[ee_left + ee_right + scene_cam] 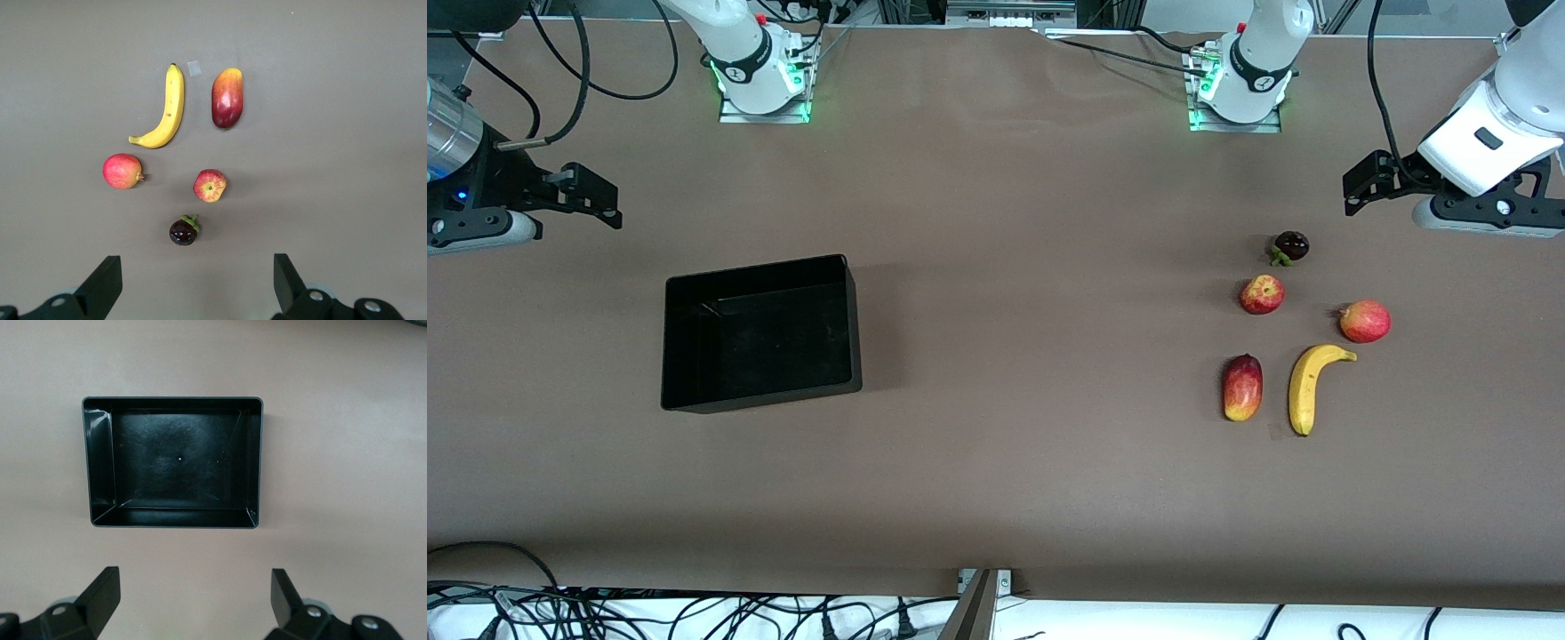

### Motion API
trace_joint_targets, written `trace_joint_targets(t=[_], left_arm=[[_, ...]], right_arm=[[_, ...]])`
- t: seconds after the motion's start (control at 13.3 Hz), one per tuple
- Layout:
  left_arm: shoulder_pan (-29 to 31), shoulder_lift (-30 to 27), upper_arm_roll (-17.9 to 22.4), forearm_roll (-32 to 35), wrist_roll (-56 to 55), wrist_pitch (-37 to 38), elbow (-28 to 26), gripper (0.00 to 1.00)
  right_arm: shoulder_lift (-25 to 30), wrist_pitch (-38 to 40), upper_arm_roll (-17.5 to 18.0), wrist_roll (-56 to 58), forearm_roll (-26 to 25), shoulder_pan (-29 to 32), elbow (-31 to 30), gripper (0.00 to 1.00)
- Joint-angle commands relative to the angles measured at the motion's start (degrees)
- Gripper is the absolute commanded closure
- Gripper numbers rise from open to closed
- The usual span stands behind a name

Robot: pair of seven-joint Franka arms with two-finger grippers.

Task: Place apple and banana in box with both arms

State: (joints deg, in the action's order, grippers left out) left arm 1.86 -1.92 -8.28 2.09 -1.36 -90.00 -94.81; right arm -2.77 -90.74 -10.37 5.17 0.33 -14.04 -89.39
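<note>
Apple (1262,294) and banana (1307,388) lie untouched among 5 fruits on the table (996,462) toward the left arm's end, banana nearer the front edge. Box (758,333), empty, sits toward the right arm's end. Step 1 not started: next move needs a descent onto 1 fruit. Left gripper (1360,188) and right gripper (591,197) hover at the table's ends, jaws wide apart, holding nothing.
</note>
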Motion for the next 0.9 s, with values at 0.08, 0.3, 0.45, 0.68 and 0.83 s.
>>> trace_joint_targets(t=[0.08,0.3,0.45,0.68,0.83], left_arm=[[0.08,0.42,-0.07,-0.42,-0.31,0.97,1.3,0.0],[0.17,0.42,-0.07,-0.42,-0.31,1.06,1.39,0.0],[0.08,0.42,-0.07,-0.42,-0.4,1.06,1.39,0.0],[0.17,0.42,-0.07,-0.59,-0.49,1.15,1.3,0.0],[0.17,0.42,-0.07,-0.51,-0.49,1.58,1.3,0.0]], right_arm=[[0.22,-0.84,0.26,-0.96,-1.2,0.24,-0.44,0.0],[0.14,-0.84,-0.18,-0.34,-1.29,0.5,-0.09,0.0],[0.05,-1.19,-0.18,-0.52,-1.21,0.5,-0.09,0.0],[0.22,-1.02,-0.18,-0.34,-1.12,0.41,0.09,0.0],[0.22,-0.93,-0.18,-0.43,-1.55,0.33,0.26,0.0]])
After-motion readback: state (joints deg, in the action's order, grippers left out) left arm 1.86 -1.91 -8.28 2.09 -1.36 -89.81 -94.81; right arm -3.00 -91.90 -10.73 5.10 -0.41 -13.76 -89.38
